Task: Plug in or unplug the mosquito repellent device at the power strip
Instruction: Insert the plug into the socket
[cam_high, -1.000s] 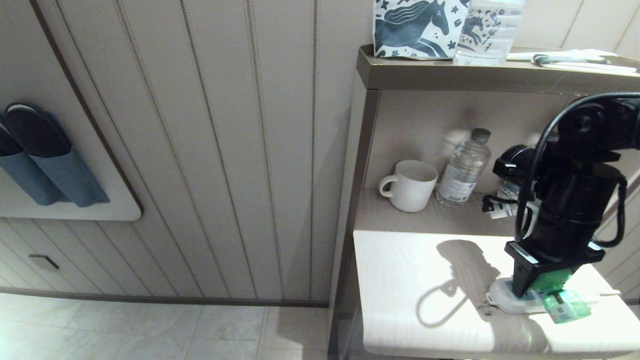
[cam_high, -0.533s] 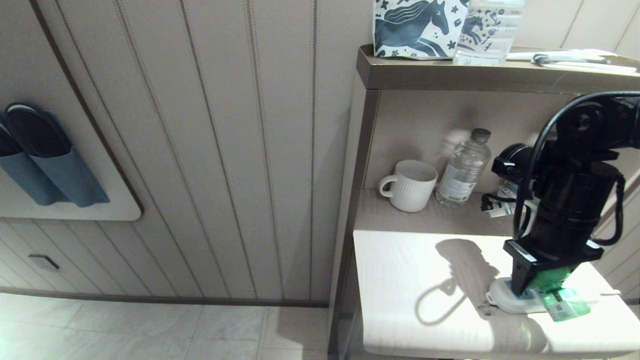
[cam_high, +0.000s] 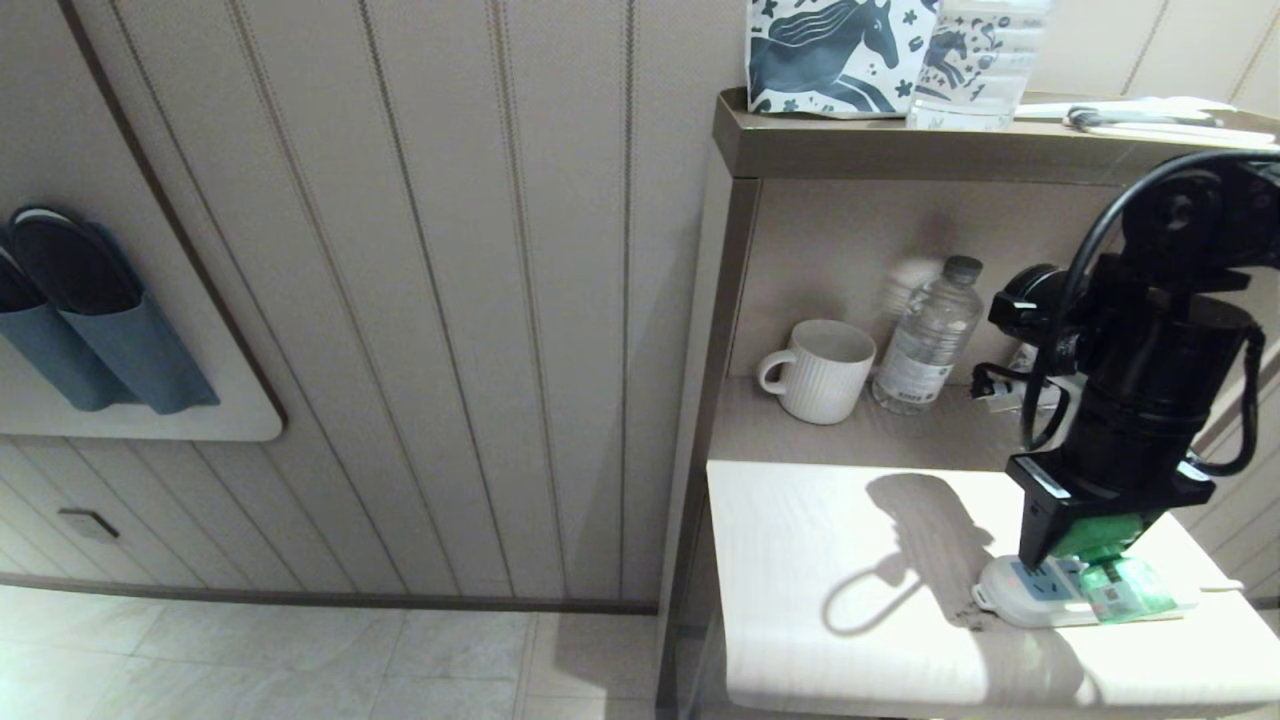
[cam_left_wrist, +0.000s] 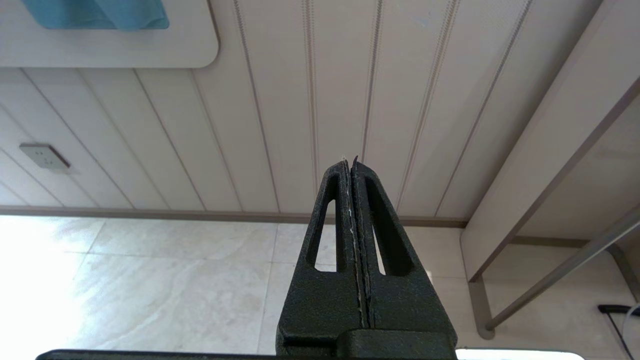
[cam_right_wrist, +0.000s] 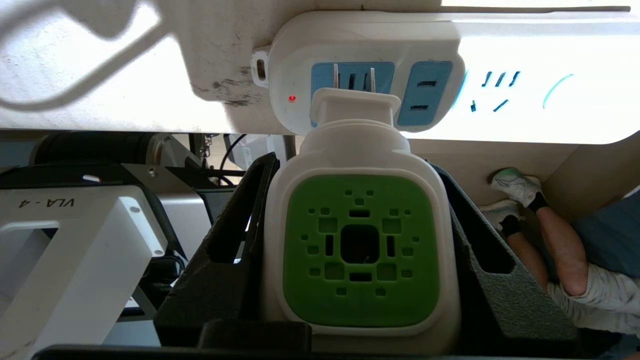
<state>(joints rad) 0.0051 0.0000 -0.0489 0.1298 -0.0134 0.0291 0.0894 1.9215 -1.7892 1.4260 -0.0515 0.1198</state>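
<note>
My right end effector (cam_right_wrist: 360, 250), pinching the green-and-white plug-in mosquito repellent device (cam_right_wrist: 361, 250), holds its prongs just over the long white power strip (cam_high: 1050, 590) near the surface's right front edge, not yet plugged in; left end effector (cam_left_wrist: 352, 170) pressed together, parked.

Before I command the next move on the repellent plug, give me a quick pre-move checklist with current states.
1. Right claw grips the mosquito repellent device on both sides: ok.
2. Prongs exposed, metal showing over the end socket's blue face; fully seated: not ok.
3. Prongs lined up with that socket's slots: cannot tell.
4. Power strip lying flat on the white table: ok.
5. Red light on the strip lit: ok.
6. Left claw shut, empty, away from the table facing wall and floor: ok.
</note>
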